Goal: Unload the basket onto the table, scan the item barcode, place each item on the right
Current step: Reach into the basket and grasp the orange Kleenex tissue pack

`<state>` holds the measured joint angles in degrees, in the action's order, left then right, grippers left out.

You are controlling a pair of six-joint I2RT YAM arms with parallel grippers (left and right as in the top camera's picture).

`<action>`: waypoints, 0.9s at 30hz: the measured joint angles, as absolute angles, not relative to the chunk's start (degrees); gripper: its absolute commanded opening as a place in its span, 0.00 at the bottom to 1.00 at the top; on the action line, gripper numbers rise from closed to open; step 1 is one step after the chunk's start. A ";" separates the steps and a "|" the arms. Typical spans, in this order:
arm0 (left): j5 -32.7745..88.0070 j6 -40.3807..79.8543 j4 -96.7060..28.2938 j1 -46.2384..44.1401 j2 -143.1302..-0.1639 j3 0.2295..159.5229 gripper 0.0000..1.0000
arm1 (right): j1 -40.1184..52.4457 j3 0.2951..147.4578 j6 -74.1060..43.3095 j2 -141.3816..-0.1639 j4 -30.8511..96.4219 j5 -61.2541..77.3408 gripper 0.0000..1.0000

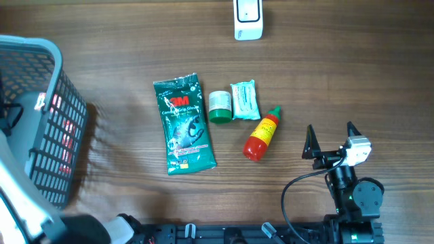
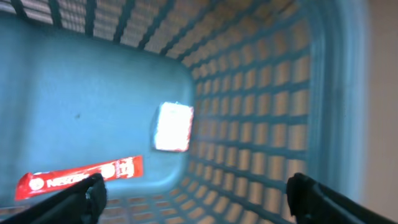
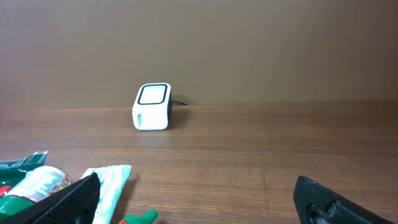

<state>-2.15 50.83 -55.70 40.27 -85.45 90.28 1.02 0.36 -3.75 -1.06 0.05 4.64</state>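
1. My left gripper (image 2: 196, 186) hung over the inside of the basket (image 2: 261, 93), fingers wide apart and empty.
2. A red sachet (image 2: 81, 177) and a white packet (image 2: 173, 127) lay on the basket floor. My read: those two were still to be scanned.
3. My right gripper (image 1: 330, 130) was spread and empty at 4 o'clock on the table (image 1: 352, 61).
4. Already done, mid-table: green packet (image 1: 184, 125), jar (image 1: 219, 106), teal pouch (image 1: 245, 100), and red bottle (image 1: 261, 133), which sat nearest the right gripper.
5. The scanner (image 1: 248, 20) sat at 12 o'clock, well apart from all four, with nothing held up to it.
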 measured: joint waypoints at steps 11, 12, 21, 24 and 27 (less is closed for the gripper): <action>2.63 40.80 -53.12 40.32 -106.91 90.35 0.67 | 1.02 0.36 -3.75 -1.06 0.03 4.62 1.00; 2.74 40.49 -52.77 40.29 -108.03 90.32 0.66 | 1.02 0.36 -3.75 -1.06 0.03 4.64 1.00; 2.96 38.85 -48.56 40.18 -117.21 90.32 0.62 | 1.02 0.36 -3.75 -1.06 0.05 4.62 1.00; 2.94 38.76 -46.63 40.03 -118.58 90.28 0.61 | 1.02 0.36 -3.75 -1.06 0.03 4.64 1.00; 2.94 38.61 -45.52 39.51 -119.72 90.28 0.58 | 1.02 0.36 -3.75 -1.06 0.03 4.62 0.99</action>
